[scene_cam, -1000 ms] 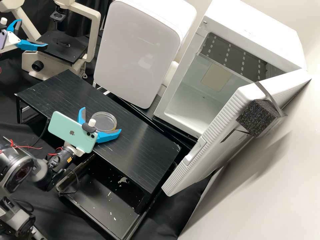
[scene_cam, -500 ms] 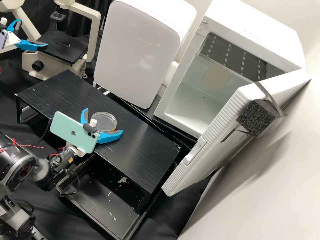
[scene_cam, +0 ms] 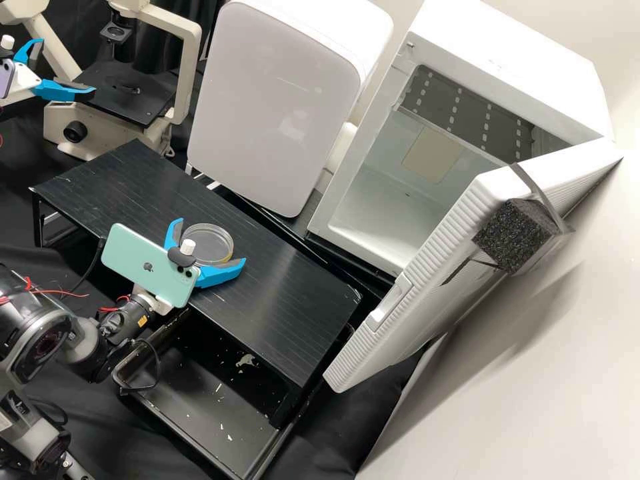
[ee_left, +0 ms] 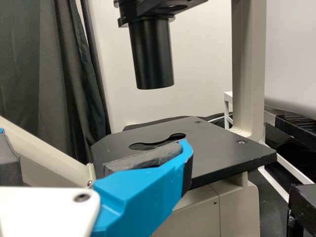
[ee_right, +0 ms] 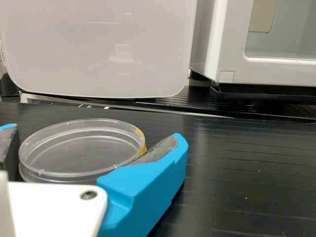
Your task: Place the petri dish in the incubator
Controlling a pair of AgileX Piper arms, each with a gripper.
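Note:
The clear petri dish (scene_cam: 215, 243) lies flat on the black bench shelf. Around it, my right gripper (scene_cam: 211, 241) has one blue finger on each side. In the right wrist view, both grey pads of the gripper (ee_right: 95, 132) meet the rim of the dish (ee_right: 81, 148), which has a yellow mark. At the upper left, beside the microscope, my left gripper (scene_cam: 67, 67) stands open and empty; in the left wrist view the gripper (ee_left: 94, 138) is before the microscope stage. The white incubator (scene_cam: 373, 220) has its door (scene_cam: 427, 280) wide open.
A closed white cabinet (scene_cam: 273, 107) stands behind the shelf (scene_cam: 287, 287), left of the incubator. The microscope stage (scene_cam: 127, 100) is at the back left. A black tray (scene_cam: 213, 407) lies below the shelf. Black foam (scene_cam: 513, 233) is strapped to the door.
My right gripper has moved slightly right and its fingers have drawn closer together around the dish. The dish and my left gripper have stayed in place.

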